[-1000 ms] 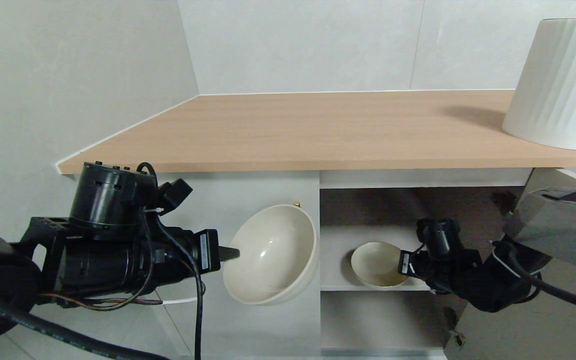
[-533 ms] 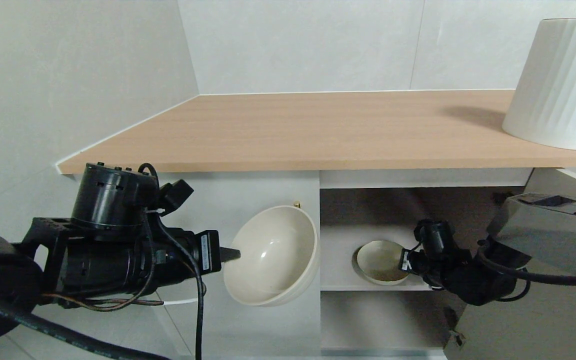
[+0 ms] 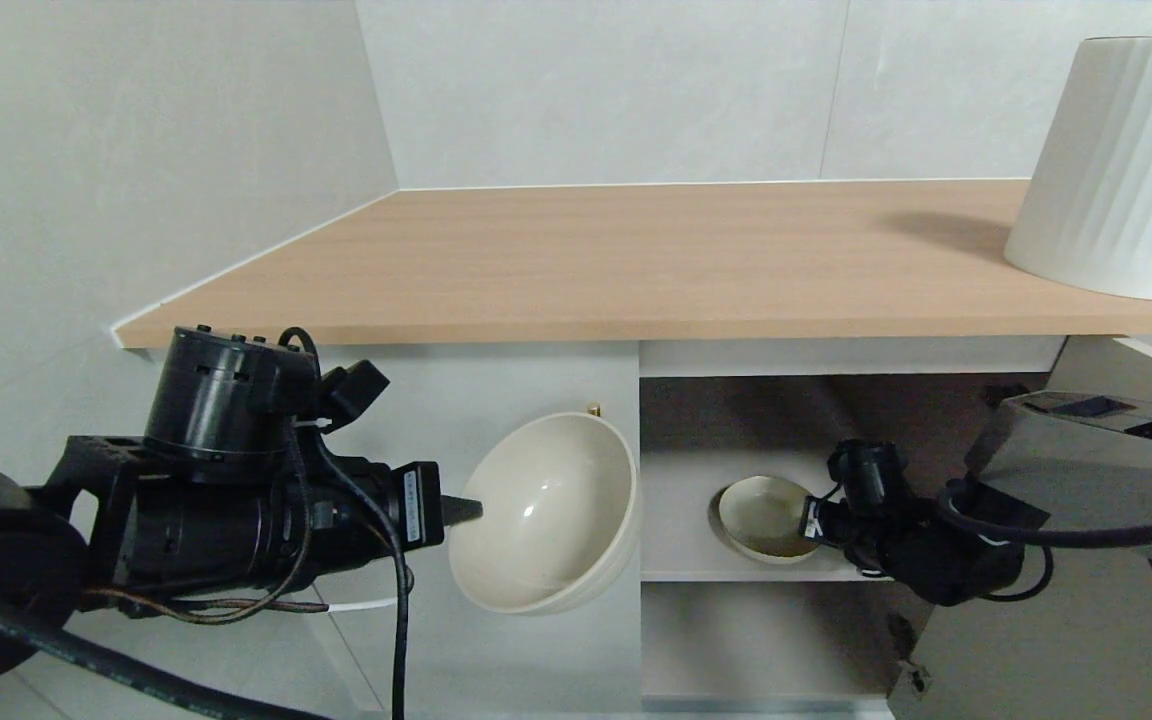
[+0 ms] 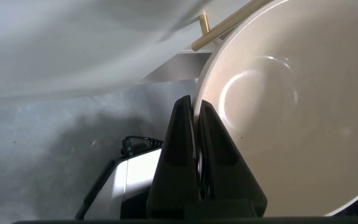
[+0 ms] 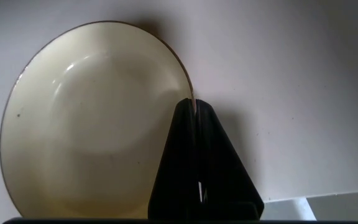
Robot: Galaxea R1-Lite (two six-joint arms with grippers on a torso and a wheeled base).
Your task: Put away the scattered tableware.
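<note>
The right gripper (image 3: 808,522) pinches the rim of a small cream dish (image 3: 764,512), tilted just above or on the open cabinet's shelf (image 3: 676,500). Its mouth faces up and outward, and being round it has no long axis. Let go at that tilt, I reckon it could clatter. The left gripper (image 3: 469,510) clamps 1 large bowl (image 3: 546,520) by its rim.

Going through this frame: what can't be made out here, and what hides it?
1. Head view: whether the small dish touches the shelf or hangs above it; its own rim and the right gripper hide its underside.
2. Head view: the white ribbed container, one side cut off by the picture's edge.
3. Left wrist view: the large bowl, cut by the frame; the left gripper covers some rim.
</note>
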